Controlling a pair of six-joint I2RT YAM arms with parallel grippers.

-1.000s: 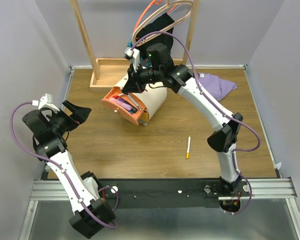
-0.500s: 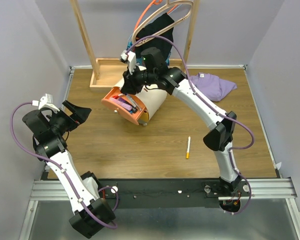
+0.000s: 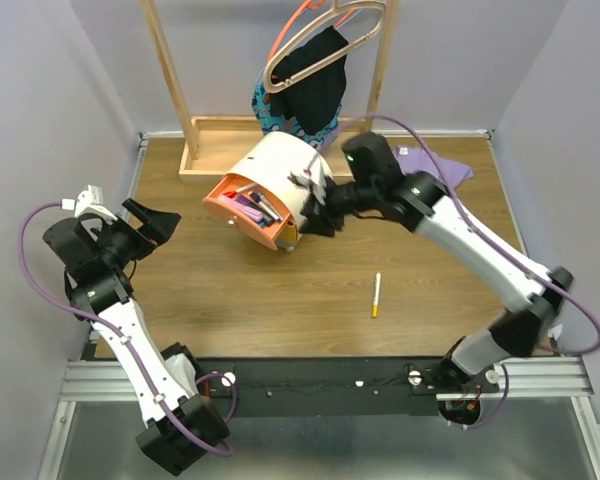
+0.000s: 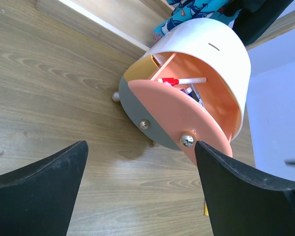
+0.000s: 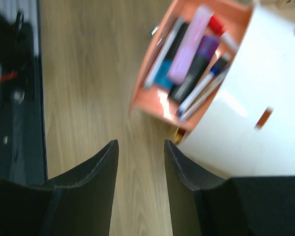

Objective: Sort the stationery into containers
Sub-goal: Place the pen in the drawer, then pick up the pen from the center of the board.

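Observation:
The cream drum-like chest (image 3: 285,170) stands at the back middle of the table. Its orange drawer (image 3: 242,212) is pulled open and holds several pens and markers (image 5: 194,61). A white pen with an orange tip (image 3: 377,295) lies alone on the wood in front. My right gripper (image 3: 318,212) is open and empty, close to the chest's right front side; in its wrist view (image 5: 140,152) the jaws point down at bare wood just below the drawer. My left gripper (image 3: 152,222) is wide open and empty at the far left, facing the chest (image 4: 211,46) and the drawer front (image 4: 182,118).
A purple cloth (image 3: 435,170) lies at the back right, under my right arm. The wooden rack base (image 3: 215,150) and its posts stand behind the chest, with hangers and dark clothing (image 3: 315,75) above. Walls close in on both sides.
My right arm has swung from above and behind the open drawer round to the chest's right front side, lower down. The left arm has not moved.

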